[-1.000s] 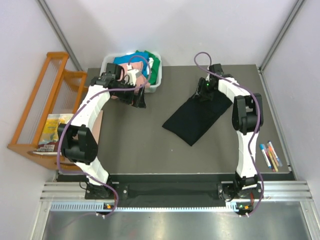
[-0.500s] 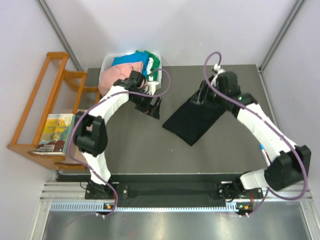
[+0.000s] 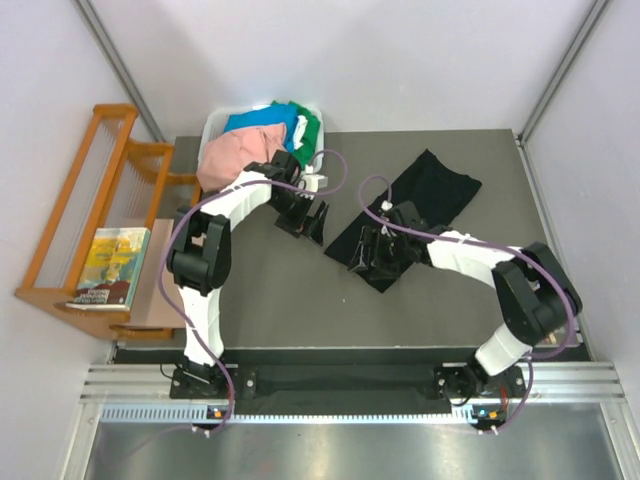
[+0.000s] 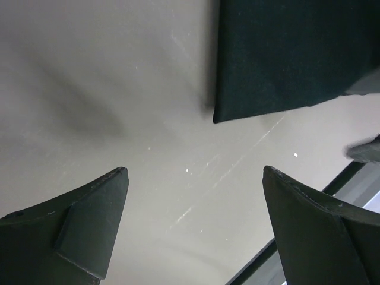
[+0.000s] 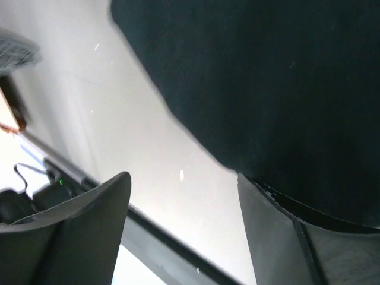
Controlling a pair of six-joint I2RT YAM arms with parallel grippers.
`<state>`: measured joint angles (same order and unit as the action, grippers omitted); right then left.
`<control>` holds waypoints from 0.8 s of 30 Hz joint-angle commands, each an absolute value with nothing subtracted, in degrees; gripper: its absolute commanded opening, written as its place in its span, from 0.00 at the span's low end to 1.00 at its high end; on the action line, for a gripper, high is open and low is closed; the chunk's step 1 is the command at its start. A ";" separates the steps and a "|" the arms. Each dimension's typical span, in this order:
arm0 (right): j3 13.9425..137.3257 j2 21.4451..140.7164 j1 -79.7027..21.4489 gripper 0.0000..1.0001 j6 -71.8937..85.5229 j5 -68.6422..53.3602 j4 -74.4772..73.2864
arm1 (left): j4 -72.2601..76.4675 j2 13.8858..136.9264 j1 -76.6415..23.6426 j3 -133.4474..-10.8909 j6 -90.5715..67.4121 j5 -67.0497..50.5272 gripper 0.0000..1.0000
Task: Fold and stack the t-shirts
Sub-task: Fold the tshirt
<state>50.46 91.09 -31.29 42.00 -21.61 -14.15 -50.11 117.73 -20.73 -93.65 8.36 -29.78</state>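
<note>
- At the near end of the black t-shirt [image 3: 438, 187], the right gripper [image 3: 366, 254] gapes empty; a shallow pinch could undo the fold.
- Left gripper [image 3: 314, 224], fingers wide apart, might snag its corner.

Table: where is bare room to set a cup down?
Bare table lies along the near edge, before the black shirt, and at the far edge between bin and shirt. Crowded mid-table, where left gripper and right gripper sit by the shirt's corner.

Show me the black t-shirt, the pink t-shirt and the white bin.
black t-shirt [image 3: 437, 188], top view, its far flat part.
pink t-shirt [image 3: 228, 155], top view, middle of the heap.
white bin [image 3: 213, 122], top view, its left rim.
</note>
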 commanded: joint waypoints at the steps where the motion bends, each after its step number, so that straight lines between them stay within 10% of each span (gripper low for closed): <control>1: 51.68 96.93 -31.03 0.74 47.10 -18.56 -12.47 | -49.39 110.93 -20.65 -92.90 10.10 -27.95 0.99; 24: 69.18 91.21 -13.30 0.80 43.94 -24.08 -27.61 | -54.67 109.25 -19.69 -97.91 11.60 -26.28 0.99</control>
